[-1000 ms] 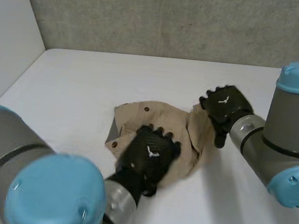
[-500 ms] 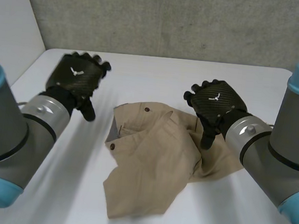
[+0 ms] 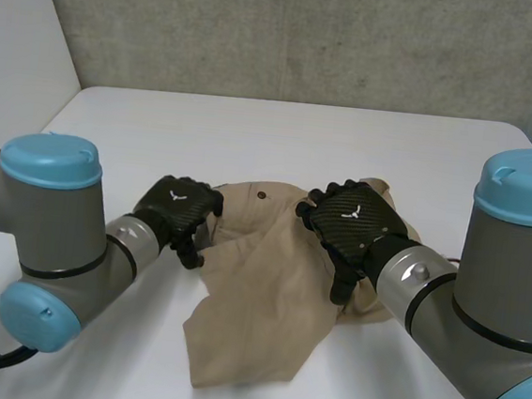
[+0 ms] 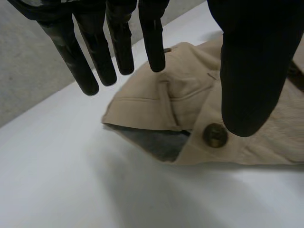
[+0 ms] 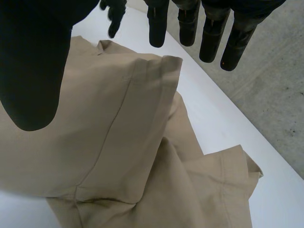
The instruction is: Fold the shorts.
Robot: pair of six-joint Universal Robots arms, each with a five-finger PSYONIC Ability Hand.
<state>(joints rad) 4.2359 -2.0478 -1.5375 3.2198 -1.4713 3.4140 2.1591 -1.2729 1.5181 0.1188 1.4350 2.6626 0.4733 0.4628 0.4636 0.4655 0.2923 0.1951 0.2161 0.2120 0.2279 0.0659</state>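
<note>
The shorts [image 3: 267, 285] are tan woven cloth, lying rumpled in the middle of the white table [image 3: 254, 132]. One long flap runs toward the near edge and a bunched leg lies to the right. The waistband is at the far left, turned back to show a grey lining [image 4: 152, 140], with a round dull-metal button [image 4: 214, 134] on the tab.

The left hand [image 3: 178, 212] is at the shorts' left edge, by the waistband. In the left wrist view its fingers [image 4: 97, 52] are straight and slightly spread, the thumb held wide, and nothing is pinched. Whether they touch the cloth cannot be told.

The right hand [image 3: 348, 224] is over the right part of the shorts. In the right wrist view its fingers [image 5: 211, 38] hang straight and apart, with the thumb off to one side above a smooth stitched panel and a folded hem [image 5: 164, 90]. They hold no cloth.

A rough grey concrete wall [image 3: 310, 34] stands behind the table.
</note>
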